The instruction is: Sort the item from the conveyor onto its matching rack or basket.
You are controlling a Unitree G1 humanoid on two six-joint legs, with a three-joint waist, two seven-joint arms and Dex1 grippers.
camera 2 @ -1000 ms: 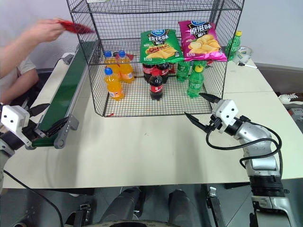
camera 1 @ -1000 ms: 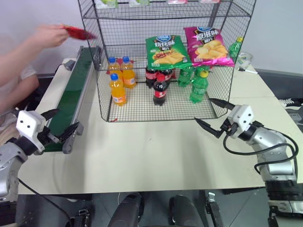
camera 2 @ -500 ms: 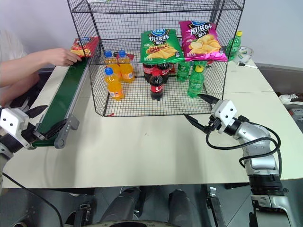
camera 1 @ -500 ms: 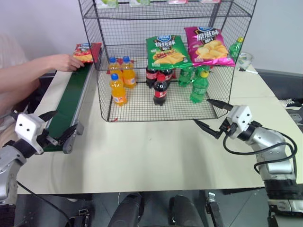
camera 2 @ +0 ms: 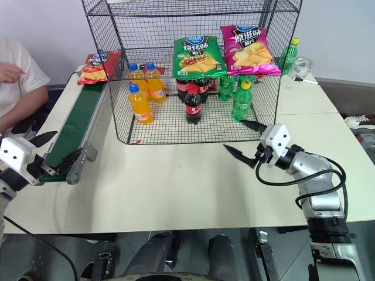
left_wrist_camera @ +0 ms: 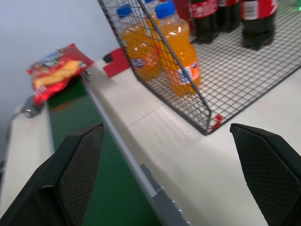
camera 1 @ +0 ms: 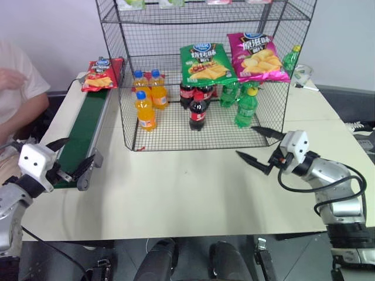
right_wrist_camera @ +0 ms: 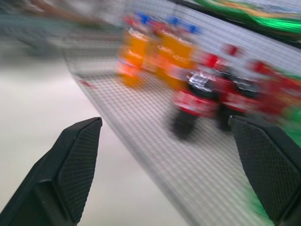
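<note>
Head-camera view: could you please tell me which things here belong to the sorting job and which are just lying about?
Part of the job:
- red chips bag at the far end of the conveyor
- black wire rack
- left gripper and right gripper, both open and empty

Just there:
- green chips bag and magenta chips bag in the rack
- orange soda bottles, cola bottles, green bottles
- seated person

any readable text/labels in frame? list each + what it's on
"原滋味": magenta chips bag on the rack's middle tier.
"烧烤味": apparently, on the green chips bag beside it; small, so uncertain.
Blue oval logos on both bags and on the red chips bag on the conveyor: too small to read.
Cola bottles, orange soda bottles, green bottles: labels too small or blurred to read.
</note>
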